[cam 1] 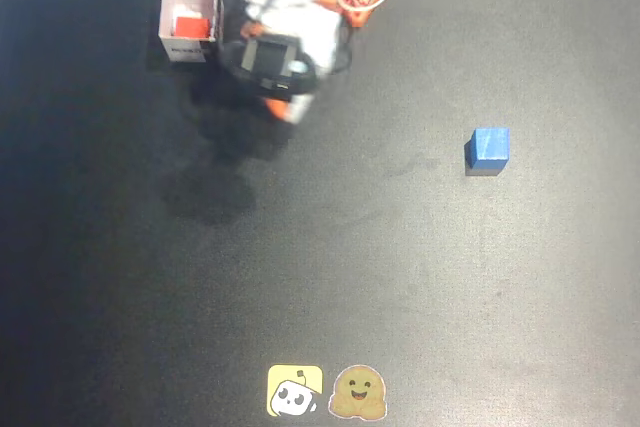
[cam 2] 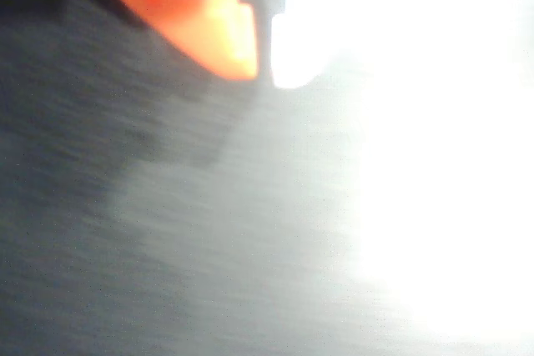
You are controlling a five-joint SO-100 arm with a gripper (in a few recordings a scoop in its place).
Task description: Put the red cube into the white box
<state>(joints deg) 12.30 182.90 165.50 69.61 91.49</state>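
So the red cube point(cam 1: 190, 26) is sitting inside the white box point(cam 1: 167, 9) up in the top-left corner of the overhead view, tucked toward the lower half of the box, above the wall with the dark label strip. The arm point(cam 1: 300, 7) is moving just to the right of the box, all white and orange parts with some cables looping around, and it throws a soft shadow down-left onto the black desk point(cam 1: 320, 277). The pincer point(cam 1: 285, 105) pokes out below the arm's dark camera block, off to the right of the box and not over it. From above I honestly can't tell how far open it is, too bunched up. The wrist view is super blurry and half blown out by glare, but you can make out the orange finger point(cam 2: 200, 18) next to a pale one with only a thin dark gap between them at the tips point(cam 2: 264, 72) and nothing held there. Way off to the right, well apart from everything, sits a blue cube point(cam 1: 488, 148). At the bottom edge of the desk there are two little cartoon stickers point(cam 1: 327, 392) side by side.
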